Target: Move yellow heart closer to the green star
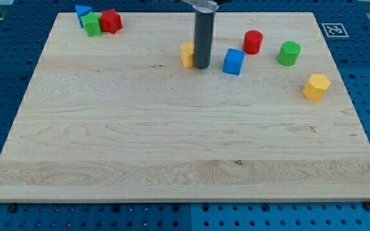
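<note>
The yellow heart (pixel 186 54) lies near the view's top centre, partly hidden behind my rod. My tip (pixel 202 66) rests on the board right against the heart's right side. The green star (pixel 92 24) sits at the view's top left, wedged between a blue triangle block (pixel 82 11) and a red block (pixel 111 21). The heart is well to the right of the star.
A blue cube (pixel 234 61) is just right of my tip. A red cylinder (pixel 253 42), a green cylinder (pixel 289 52) and a yellow hexagon (pixel 316 86) lie further right. The wooden board (pixel 185 147) ends at blue pegboard on all sides.
</note>
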Available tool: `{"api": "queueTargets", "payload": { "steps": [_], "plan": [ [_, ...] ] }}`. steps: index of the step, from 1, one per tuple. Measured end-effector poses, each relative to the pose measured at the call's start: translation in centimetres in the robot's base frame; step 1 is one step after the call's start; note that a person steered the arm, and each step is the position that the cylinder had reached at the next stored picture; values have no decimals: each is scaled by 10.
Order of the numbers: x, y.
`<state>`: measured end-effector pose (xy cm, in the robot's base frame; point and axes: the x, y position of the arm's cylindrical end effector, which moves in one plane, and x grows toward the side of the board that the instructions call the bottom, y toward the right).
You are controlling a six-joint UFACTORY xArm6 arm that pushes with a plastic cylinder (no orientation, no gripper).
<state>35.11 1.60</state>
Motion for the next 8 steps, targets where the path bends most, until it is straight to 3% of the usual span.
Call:
{"api": "queueTargets", "payload": {
  "steps": [2,6,8],
  "plan": [
    [-37,-51],
    [-120,-51],
    [-120,-68]
  ]
}}
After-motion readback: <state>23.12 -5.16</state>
